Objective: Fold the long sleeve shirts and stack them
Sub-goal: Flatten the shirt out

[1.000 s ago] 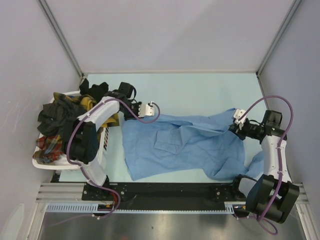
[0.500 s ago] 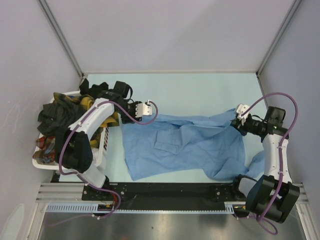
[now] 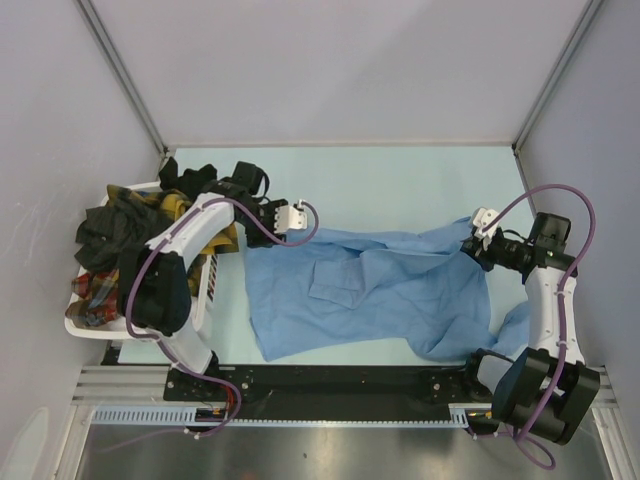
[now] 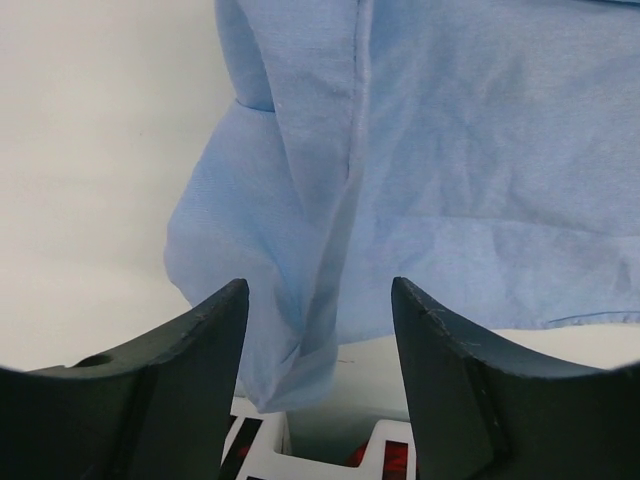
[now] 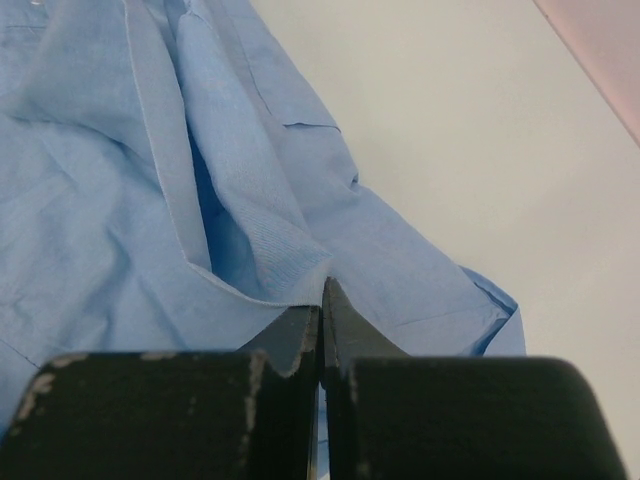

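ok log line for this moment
left claw: open over blue shirt edge | right claw: shut on blue shirt | blue shirt: spread on table | other shirts: in basket

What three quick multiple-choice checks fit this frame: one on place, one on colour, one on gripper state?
1. Where does the white basket sit on the table?
A. at the left edge
B. at the right edge
C. in the centre

2. What colour is the shirt spread on the table?
A. red plaid
B. light blue
C. white

3. What state is the right gripper in?
A. open above the shirt
B. shut on nothing
C. shut on the shirt

Key:
1 A: the top view shows the basket against the table's left side.
2 B: the cloth is plain light blue in every view.
3 C: the right wrist view shows the jaws closed with a fold of the cloth pinched between them.
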You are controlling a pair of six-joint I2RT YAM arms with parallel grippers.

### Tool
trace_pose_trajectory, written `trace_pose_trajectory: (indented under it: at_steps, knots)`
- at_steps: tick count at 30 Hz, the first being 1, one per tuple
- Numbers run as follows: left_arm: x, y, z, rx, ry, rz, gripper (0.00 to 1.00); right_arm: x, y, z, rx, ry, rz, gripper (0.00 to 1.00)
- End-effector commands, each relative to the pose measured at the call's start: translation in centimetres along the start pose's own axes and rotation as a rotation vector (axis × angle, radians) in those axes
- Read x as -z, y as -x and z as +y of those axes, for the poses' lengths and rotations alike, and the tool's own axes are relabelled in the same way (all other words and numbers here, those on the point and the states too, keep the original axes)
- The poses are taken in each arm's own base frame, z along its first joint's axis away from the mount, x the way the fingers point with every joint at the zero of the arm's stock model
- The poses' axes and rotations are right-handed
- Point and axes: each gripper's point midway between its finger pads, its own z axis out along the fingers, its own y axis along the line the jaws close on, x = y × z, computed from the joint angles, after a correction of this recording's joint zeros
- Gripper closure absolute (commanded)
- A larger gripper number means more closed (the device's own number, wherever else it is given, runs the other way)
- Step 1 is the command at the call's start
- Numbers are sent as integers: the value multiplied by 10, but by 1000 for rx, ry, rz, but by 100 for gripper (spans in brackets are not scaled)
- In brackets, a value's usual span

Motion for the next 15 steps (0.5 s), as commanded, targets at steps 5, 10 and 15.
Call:
trace_pose_trajectory:
  at_steps: [5, 10, 15]
  knots:
    - [-7, 2, 13, -70, -11, -12, 44, 3, 14, -9, 59, -9, -35, 100]
    - [3, 4, 2, -31, -15, -18, 69, 3, 13, -10, 54, -14, -30, 100]
    - [27, 16, 0, 71, 51, -51, 100, 6, 26, -29, -5, -79, -52, 100]
